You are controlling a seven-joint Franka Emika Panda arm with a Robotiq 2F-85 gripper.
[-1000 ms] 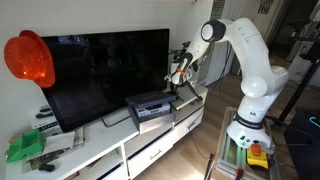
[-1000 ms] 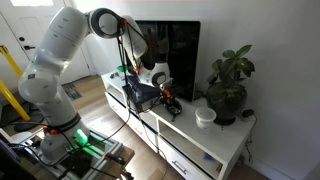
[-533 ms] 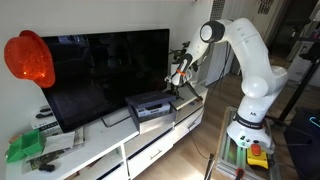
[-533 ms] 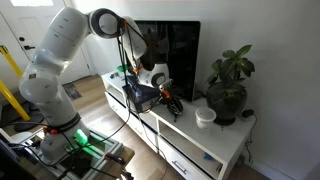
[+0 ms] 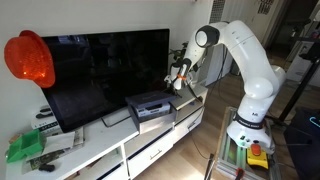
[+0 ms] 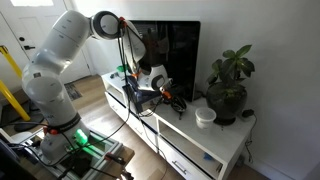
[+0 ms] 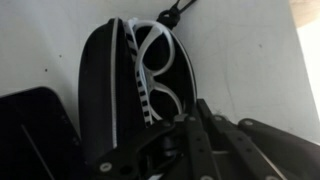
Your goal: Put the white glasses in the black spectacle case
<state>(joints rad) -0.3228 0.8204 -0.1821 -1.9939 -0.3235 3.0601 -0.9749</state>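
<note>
In the wrist view the white glasses [image 7: 158, 62] lie inside the open black spectacle case [image 7: 98, 90], their arm striped black and white. The case rests on the white cabinet top [image 7: 240, 60]. My gripper [image 7: 200, 112] stands just above and beside the case, its fingers closed on the thin edge of the case. In both exterior views the gripper [image 5: 178, 80] [image 6: 165, 93] hangs low over the cabinet in front of the TV's end, and the case [image 6: 172, 104] shows only as a small dark shape under it.
A large TV [image 5: 110, 60] stands behind. A black box [image 5: 150, 104] sits next to the gripper. A potted plant [image 6: 228, 85] and a white cup [image 6: 205, 116] stand at the cabinet's end. A red object [image 5: 28, 58] and green items [image 5: 25, 148] are far off.
The arm has shifted slightly, with the gripper moving down a little closer to the case and closing. The glasses stay in the case.
</note>
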